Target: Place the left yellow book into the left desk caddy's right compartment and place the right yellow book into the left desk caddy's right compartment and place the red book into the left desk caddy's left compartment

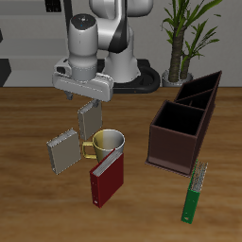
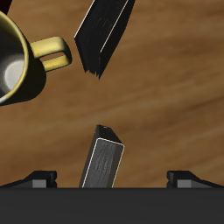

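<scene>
My gripper (image 1: 85, 97) (image 2: 112, 180) is open and hangs over the left yellow book (image 1: 90, 119) (image 2: 105, 161), a grey-tan book standing upright. Its top edge lies between my spread fingers, and neither finger touches it. The right yellow book (image 1: 63, 149) (image 2: 105, 35) stands tilted nearer the table's front edge. In front of the mug stands the dark red book (image 1: 107, 178). The left desk caddy (image 1: 200, 92) is the one dark brown caddy in view. Its compartments look empty.
A yellow mug (image 1: 107, 144) (image 2: 16, 61) stands between the grey-tan books and the red book. A slim green book (image 1: 195, 192) lies near the front edge. A potted plant (image 1: 184, 38) stands behind the table.
</scene>
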You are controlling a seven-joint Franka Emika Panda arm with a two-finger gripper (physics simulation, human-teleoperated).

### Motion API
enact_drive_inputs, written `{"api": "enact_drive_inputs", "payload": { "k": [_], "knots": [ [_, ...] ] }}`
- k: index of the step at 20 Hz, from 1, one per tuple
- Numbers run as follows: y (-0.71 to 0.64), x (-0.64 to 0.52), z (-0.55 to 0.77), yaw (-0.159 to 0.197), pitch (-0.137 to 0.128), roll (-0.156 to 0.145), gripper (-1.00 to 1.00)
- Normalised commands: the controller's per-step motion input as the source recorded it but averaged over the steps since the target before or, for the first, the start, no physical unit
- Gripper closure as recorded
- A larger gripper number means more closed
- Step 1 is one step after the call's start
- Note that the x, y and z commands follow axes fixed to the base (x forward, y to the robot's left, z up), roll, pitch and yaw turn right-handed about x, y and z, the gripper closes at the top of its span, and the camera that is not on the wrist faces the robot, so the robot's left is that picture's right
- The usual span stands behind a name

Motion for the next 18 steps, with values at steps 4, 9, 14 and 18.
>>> {"api": "enact_drive_inputs", "payload": {
  "k": [4,9,14,18],
  "knots": [
    [0.08,0.02,-0.23,-0.047,0.016,0.019,-1.00],
    [0.03,-0.01,-0.37,-0.020,0.042,0.012,-1.00],
    [-0.10,-0.10,-0.18,-0.042,-0.005,-0.014,1.00],
    [0.02,0.00,0.05,-0.037,0.006,0.011,1.00]
  ]
}}
